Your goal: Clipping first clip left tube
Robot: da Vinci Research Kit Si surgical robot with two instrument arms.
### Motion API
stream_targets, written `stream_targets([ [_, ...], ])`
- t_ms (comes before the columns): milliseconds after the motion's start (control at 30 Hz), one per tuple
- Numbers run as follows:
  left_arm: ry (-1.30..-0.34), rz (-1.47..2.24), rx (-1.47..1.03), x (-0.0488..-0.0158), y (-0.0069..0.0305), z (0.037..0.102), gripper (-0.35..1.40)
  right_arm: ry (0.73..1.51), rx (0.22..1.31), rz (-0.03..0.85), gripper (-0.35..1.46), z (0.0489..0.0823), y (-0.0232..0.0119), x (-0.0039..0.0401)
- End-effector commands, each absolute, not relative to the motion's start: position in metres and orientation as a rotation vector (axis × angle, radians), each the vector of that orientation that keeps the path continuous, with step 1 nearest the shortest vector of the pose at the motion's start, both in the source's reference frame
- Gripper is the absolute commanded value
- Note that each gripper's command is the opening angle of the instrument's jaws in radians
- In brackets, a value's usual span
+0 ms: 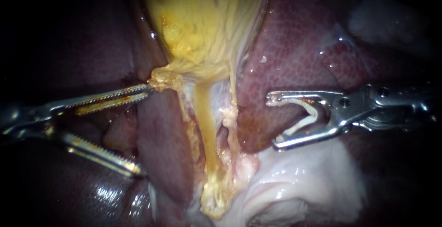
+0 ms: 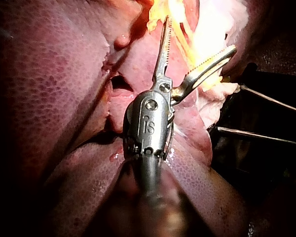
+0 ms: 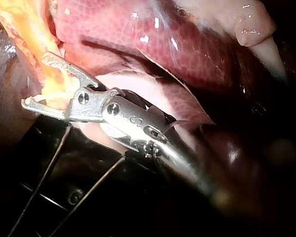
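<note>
left tube yellow, taut; right instrument claw holds a white clip; left instrument claw gapes empty.

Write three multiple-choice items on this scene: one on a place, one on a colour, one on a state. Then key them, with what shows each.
1. Where is the right instrument's end effector?
A. Around a tube.
B. Over the liver, right of the tubes, apart from them.
C. Against the other instrument.

2. What colour is the clip it carries?
A. Blue.
B. Black.
C. White.

3. How do the left instrument's jaws stand?
A. Open.
B. Shut, empty.
C. Shut on a clip.

Key:
1 B: in the endoscope view, bare liver shows between its jaws and the tubes.
2 C: a white V sits between the jaws.
3 A: a wide gap shows and nothing is gripped.
</note>
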State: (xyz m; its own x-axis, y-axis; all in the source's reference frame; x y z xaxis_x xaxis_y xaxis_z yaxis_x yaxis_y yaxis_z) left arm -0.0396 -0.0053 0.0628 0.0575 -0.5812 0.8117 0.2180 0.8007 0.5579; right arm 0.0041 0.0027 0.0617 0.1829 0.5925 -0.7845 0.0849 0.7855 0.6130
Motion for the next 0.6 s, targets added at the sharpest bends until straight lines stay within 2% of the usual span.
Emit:
stream_targets([
  [33,-1.390,-0.632,0.311,-0.0395,-0.0050,0.0626,1.10,1.359,0.610,0.391,0.60,0.0617,0.0028,0.0041],
  [500,-1.334,-0.773,0.215,-0.0394,-0.0012,0.0660,0.83,1.365,0.614,0.381,0.60,0.0627,0.0023,0.0047],
  [600,-1.313,-0.808,0.233,-0.0401,-0.0007,0.0668,0.71,1.365,0.613,0.381,0.60,0.0629,0.0022,0.0048],
])
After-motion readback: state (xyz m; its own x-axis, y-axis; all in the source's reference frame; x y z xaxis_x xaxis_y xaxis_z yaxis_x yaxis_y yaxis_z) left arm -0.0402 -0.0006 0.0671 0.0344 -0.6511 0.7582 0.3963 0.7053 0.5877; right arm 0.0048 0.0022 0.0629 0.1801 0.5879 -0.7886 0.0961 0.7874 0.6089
